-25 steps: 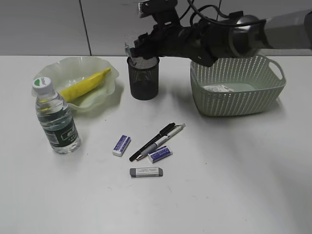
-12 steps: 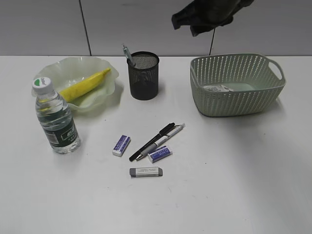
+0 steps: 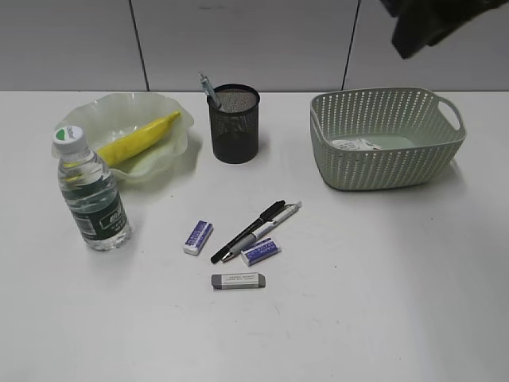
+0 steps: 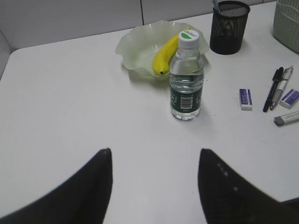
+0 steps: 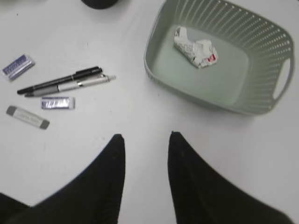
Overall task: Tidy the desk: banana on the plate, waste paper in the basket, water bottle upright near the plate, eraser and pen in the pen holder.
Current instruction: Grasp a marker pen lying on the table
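Lying in the plate (image 3: pixel 95 119), at ten o'clock on the desk (image 3: pixel 374 302), the banana (image 3: pixel 137 139) is seen with its yellow body pointing across the dish. The water bottle (image 3: pixel 90 191) is stood upright just beside the plate, at its six o'clock side. The pen holder (image 3: pixel 234 124) is placed at twelve o'clock, and one pen (image 3: pixel 208 87) is poked out of its top. The basket (image 3: pixel 386 137) is set at two o'clock, with the waste paper (image 5: pixel 195 47) lying on its floor.

Near the middle of the desk two pens are laid side by side — a black pen (image 3: pixel 248 231) and a silver pen (image 3: pixel 264 229), touching each other. Three erasers are spread around them: a blue eraser (image 3: pixel 198 237) at nine o'clock of the pens, a second blue eraser (image 3: pixel 261 251) just under them, and a grey eraser (image 3: pixel 238 280) at six o'clock.

The left gripper (image 4: pixel 154 186) is held wide apart over bare desk, with nothing in it. The right gripper (image 5: pixel 145 182) is parted too, less widely, and nothing is held — only white desk is seen between its fingers
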You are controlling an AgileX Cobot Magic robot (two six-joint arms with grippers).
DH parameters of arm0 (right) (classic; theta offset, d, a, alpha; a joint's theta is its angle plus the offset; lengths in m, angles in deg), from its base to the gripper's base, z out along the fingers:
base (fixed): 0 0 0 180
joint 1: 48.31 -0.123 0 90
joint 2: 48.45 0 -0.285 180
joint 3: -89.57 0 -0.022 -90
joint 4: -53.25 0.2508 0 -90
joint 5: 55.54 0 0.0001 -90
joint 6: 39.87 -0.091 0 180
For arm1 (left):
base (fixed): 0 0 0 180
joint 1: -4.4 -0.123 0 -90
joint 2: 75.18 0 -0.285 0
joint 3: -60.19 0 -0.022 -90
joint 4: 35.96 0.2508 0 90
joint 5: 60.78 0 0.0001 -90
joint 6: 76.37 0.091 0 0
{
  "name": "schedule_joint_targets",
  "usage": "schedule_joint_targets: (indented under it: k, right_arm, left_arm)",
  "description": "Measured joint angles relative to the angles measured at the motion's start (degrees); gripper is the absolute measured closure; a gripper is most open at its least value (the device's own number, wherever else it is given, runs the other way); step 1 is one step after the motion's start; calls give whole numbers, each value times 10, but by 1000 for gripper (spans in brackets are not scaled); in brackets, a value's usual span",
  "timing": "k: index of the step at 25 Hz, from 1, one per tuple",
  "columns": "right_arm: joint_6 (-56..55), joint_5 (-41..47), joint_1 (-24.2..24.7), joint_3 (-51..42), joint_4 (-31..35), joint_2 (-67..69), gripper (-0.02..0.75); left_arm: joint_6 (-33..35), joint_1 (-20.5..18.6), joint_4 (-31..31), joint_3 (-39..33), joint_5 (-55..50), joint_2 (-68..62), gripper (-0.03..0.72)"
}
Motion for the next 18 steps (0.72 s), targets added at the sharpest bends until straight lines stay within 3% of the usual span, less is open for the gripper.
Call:
schedule_joint_targets:
  k: [18]
  right_arm:
    - [4, 10, 0, -512, 28, -537, 472]
  left_arm:
    - [0, 0, 0, 0, 0, 0, 253]
